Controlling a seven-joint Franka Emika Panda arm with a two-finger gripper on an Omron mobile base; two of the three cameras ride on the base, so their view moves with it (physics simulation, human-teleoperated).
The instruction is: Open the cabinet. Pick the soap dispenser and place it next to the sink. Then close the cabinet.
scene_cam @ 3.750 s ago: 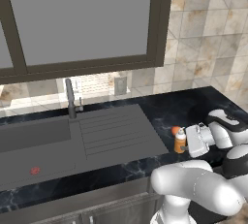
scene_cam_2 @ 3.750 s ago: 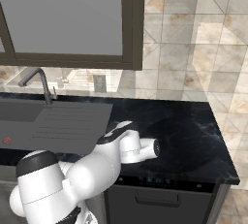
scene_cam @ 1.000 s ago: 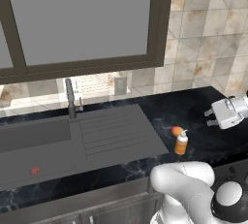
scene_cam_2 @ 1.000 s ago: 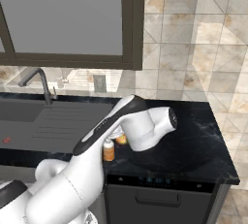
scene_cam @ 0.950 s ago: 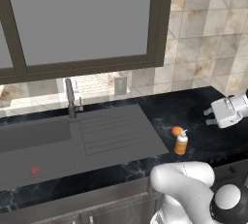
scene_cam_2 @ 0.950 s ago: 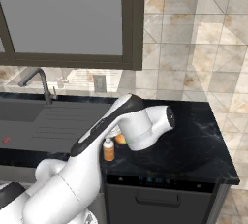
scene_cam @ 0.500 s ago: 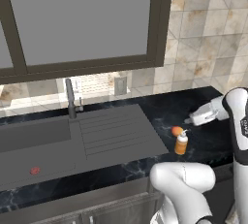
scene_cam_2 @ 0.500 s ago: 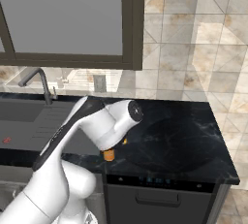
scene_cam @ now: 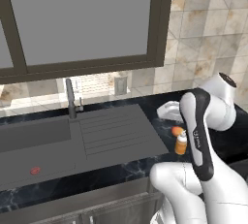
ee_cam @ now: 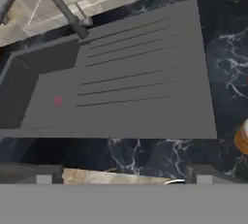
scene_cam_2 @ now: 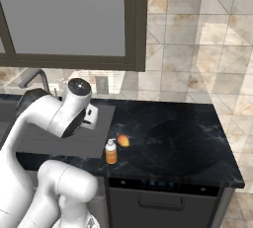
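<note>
Soap dispenser (scene_cam_2: pixel 111 152) upright on counter (scene_cam_2: pixel 188 148) beside sink (scene_cam: pixel 97 136).
Gripper (ee_cam: pixel 124 173) above drainboard, jaws spread wide, holding nothing; cabinet (scene_cam: pixel 82 22) doors shut.

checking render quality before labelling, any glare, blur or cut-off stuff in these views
Left base view: uneven light, washed out on the tiles behind the tap, no glare on the matte grey sink, the white arm hides part of the counter. Right base view: sharp, the small orange soap dispenser bottle casts hardly any shadow. Hand view: soft and blocky, the bottle is cropped at the right edge.
</note>
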